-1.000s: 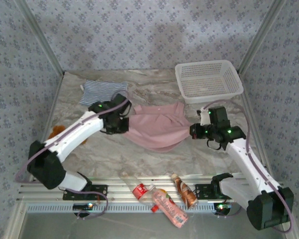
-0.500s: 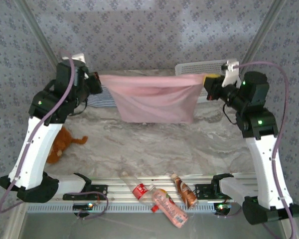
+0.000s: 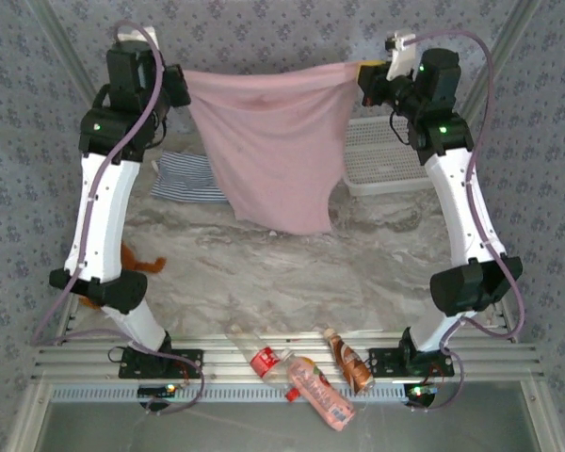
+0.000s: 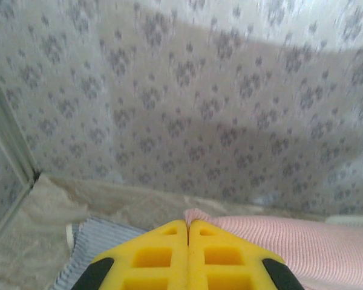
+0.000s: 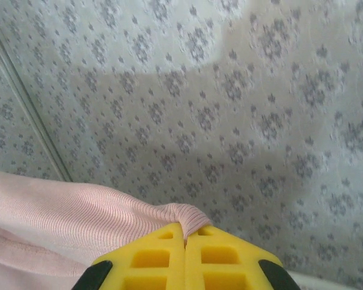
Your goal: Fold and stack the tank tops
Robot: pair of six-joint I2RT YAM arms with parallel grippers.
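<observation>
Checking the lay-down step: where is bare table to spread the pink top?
Bare marble table runs centre, between the striped top and plush toy on the left, the basket back right and the bottles at the near edge. The back corners are crowded.

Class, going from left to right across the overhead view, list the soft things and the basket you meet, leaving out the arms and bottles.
Brown plush toy → navy-and-white striped cloth tank top → dusty pink cloth tank top, hanging in the air → white plastic lattice basket.
</observation>
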